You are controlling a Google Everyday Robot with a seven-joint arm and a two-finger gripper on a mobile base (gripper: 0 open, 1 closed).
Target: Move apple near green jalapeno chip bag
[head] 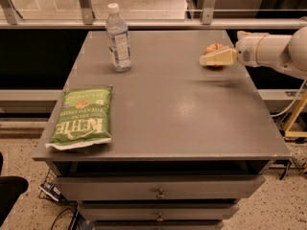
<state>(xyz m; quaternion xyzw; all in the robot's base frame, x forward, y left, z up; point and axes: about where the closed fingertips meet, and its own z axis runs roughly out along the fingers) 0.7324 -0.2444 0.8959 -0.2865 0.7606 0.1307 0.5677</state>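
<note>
The apple lies far right on the desk, half hidden by the gripper, whose grasp cannot be told; a centred, firm hold should precede carrying it toward the green jalapeno chip bag.

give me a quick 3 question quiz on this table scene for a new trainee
1. True or false: the chip bag lies flat at the front left corner of the table.
2. Where is the hand? A) over the chip bag B) at the table's far right, just in front of the apple, partly hiding it C) below the table's front edge
3. Fill in: the ____ stands upright at the far left of the table.

Key: 1 true; 2 B; 3 water bottle
</note>
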